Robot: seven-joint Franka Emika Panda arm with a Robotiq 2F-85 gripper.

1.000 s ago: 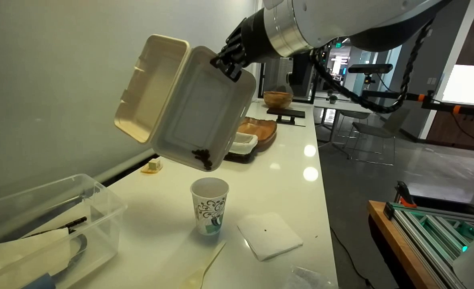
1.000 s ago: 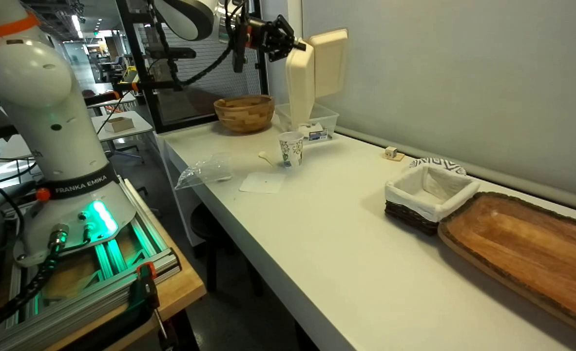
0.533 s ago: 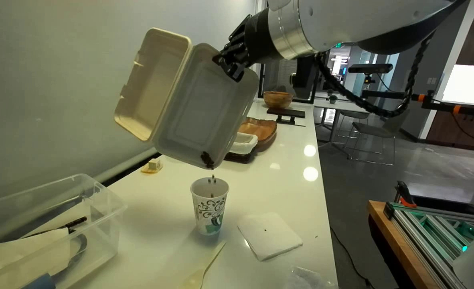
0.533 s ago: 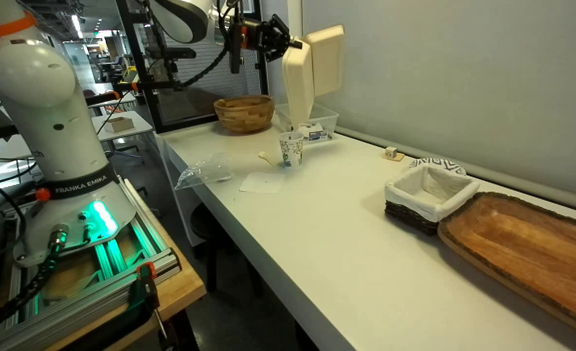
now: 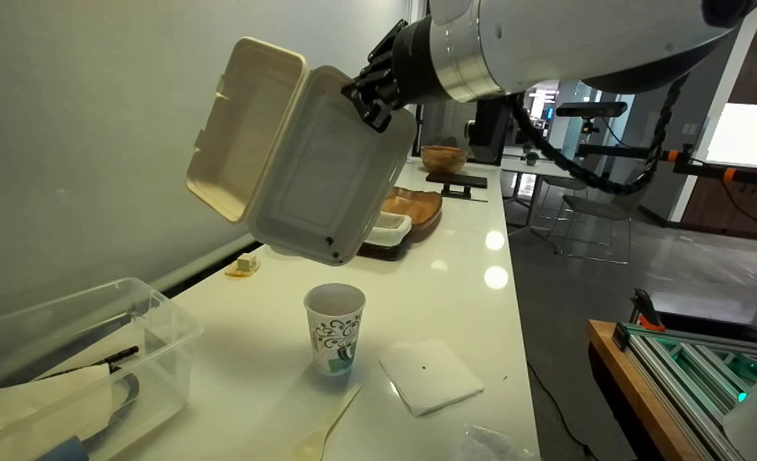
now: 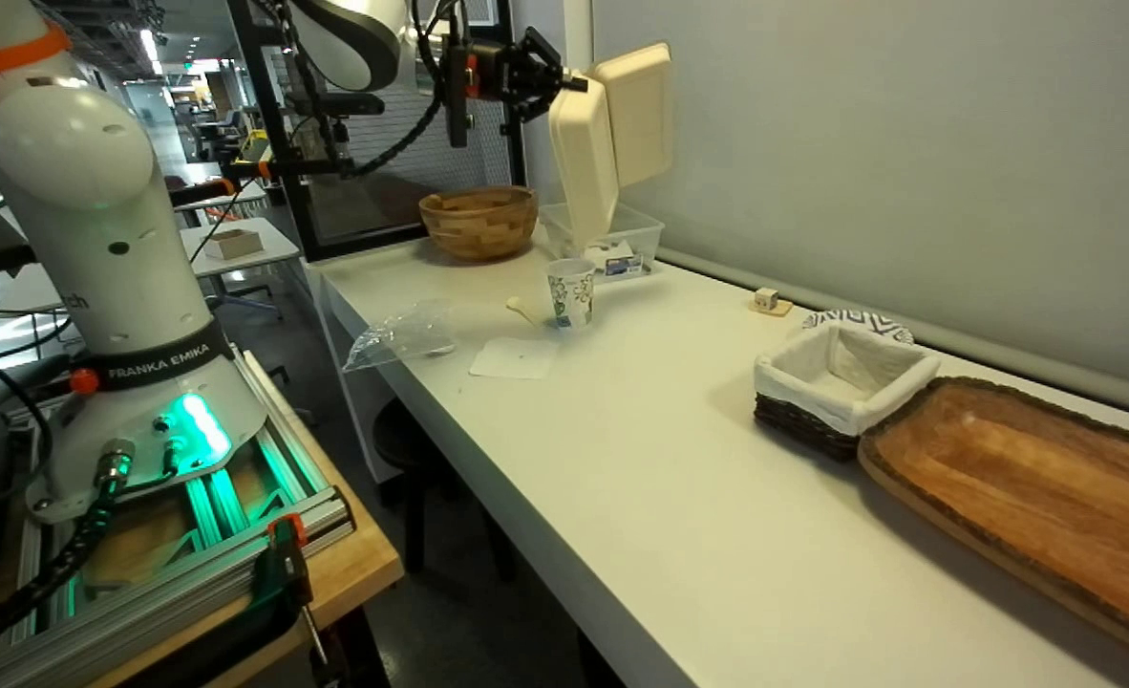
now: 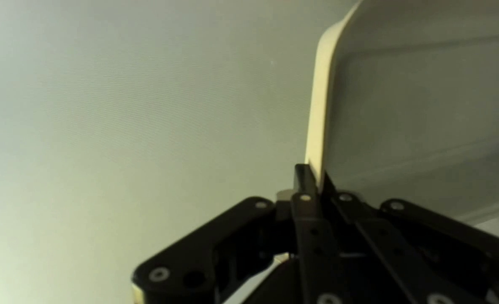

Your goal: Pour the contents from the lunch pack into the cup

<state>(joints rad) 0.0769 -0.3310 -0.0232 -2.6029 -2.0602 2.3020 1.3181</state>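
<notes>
The lunch pack, a beige clamshell box (image 5: 327,166), hangs open and steeply tilted in the air. It also shows in an exterior view (image 6: 584,158) and in the wrist view (image 7: 320,93). My gripper (image 5: 364,107) is shut on the rim of one half, one finger on each side of the wall, as the wrist view (image 7: 315,179) shows. A couple of dark bits (image 5: 329,241) sit near the pack's low corner. The white printed paper cup (image 5: 335,330) stands upright on the table below that corner, apart from it. It also shows in an exterior view (image 6: 572,294). The cup's bottom inside is hidden.
A clear plastic bin (image 5: 173,371) stands beside the cup along the wall. A white napkin (image 5: 431,378), a pale spoon (image 5: 330,422) and a plastic bag (image 6: 402,334) lie near the cup. A cloth-lined basket (image 6: 841,373) and wooden tray (image 6: 1033,459) stand farther along.
The dark clump in the pack slid to the low edge, and bits fell into the cup half a second ago. No bits are in the air now. The pack and gripper rose slightly.
</notes>
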